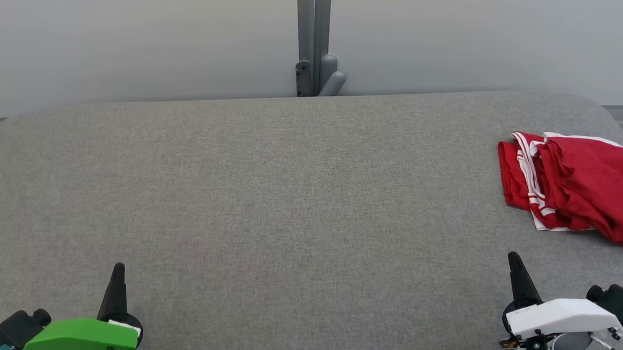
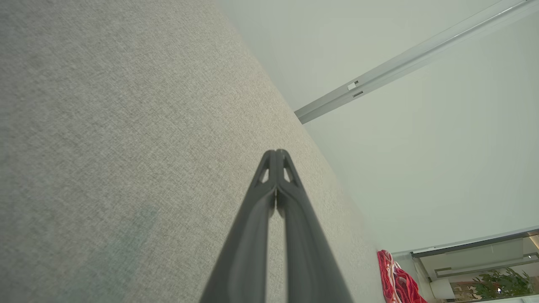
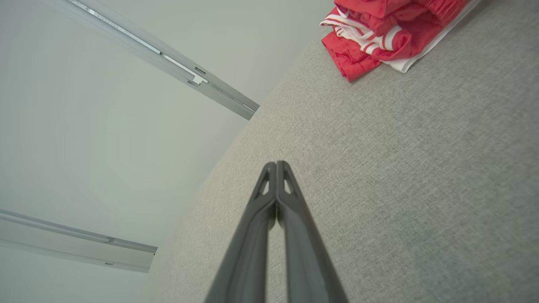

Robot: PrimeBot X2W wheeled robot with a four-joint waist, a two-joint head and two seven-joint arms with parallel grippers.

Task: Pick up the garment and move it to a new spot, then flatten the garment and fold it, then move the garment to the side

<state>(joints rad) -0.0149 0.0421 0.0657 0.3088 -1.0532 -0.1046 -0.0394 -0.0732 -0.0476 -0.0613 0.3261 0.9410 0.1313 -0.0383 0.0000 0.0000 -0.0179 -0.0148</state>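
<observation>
The garment is red with white stripes and lies in a folded bundle at the far right of the grey fabric surface, running off the head view's right edge. It also appears small in the left wrist view and at the top of the right wrist view. My left gripper rests at the lower left, shut and empty, its fingers pressed together. At the lower right sits my right gripper, likewise shut and empty, a short way in front of the garment and apart from it.
A pale wall stands behind the surface, with a grey vertical post and a hinge fitting at its foot. The surface's rounded back edge runs along the wall. A potted plant shows far off beyond the garment.
</observation>
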